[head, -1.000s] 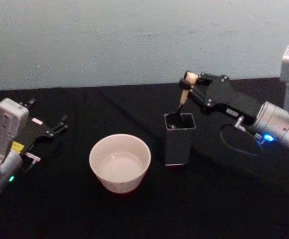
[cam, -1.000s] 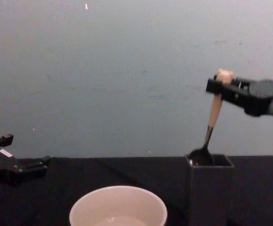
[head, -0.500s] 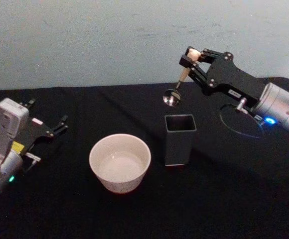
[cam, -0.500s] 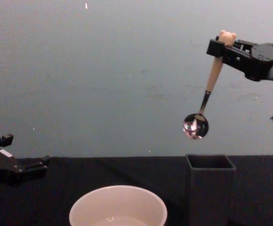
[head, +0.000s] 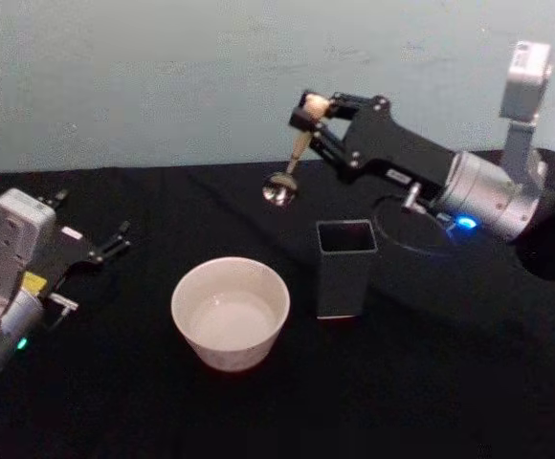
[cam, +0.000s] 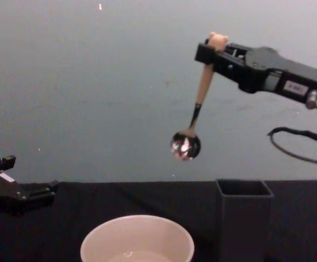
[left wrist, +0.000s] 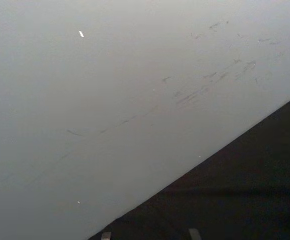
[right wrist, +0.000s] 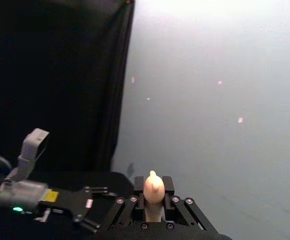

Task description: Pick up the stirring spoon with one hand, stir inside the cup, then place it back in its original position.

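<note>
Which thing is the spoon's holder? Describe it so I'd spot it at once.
On the black table, find the wide cream cup near the middle. Beside it, on the robot's right, stands the holder: a tall dark grey square-sided box, narrower than the round cup.

The chest view's bottom edge crops the wide cream-white cup point(cam: 137, 237); in its wrist view the right hand point(right wrist: 154, 186) hides the metal bowl of the slim peach bear-topped spoon point(right wrist: 154, 194).
</note>
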